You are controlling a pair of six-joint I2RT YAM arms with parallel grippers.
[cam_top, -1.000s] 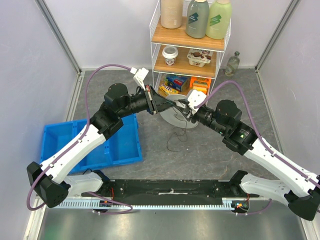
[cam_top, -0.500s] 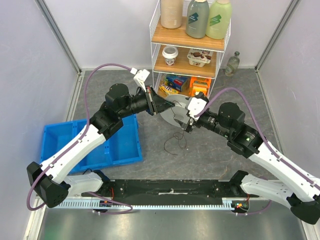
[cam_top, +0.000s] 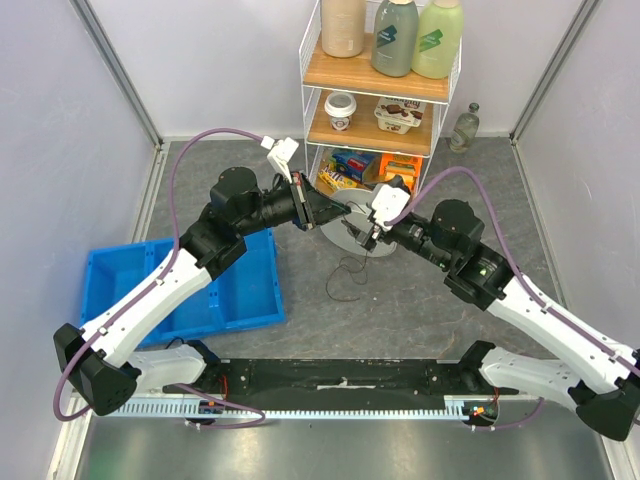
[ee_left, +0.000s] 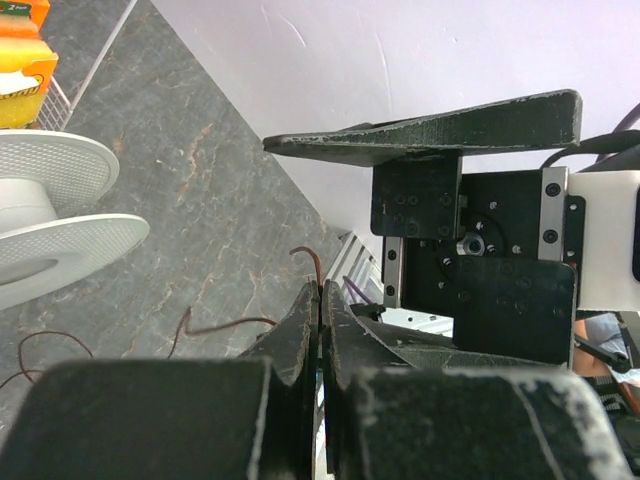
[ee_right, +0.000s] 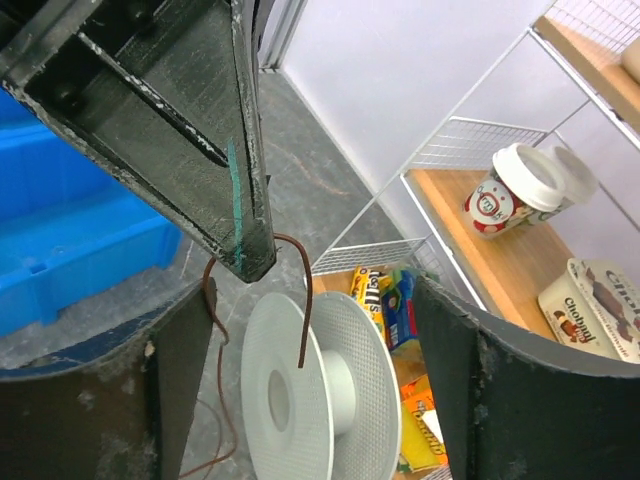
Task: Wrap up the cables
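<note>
Beside a bare-looking white plastic spool (ee_right: 275, 400), the left gripper (ee_left: 319, 300) pinches the thin dark wire (ee_right: 309, 310), right gripper (ee_right: 315, 300) gaping wide; winding seemingly unstarted.

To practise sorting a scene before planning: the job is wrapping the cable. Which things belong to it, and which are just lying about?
Job: thin cable, left gripper pinching it, open right gripper, white spool.
Lying about: blue bin, wire shelf rack, three bottles, lidded cup, small glass bottle.
</note>
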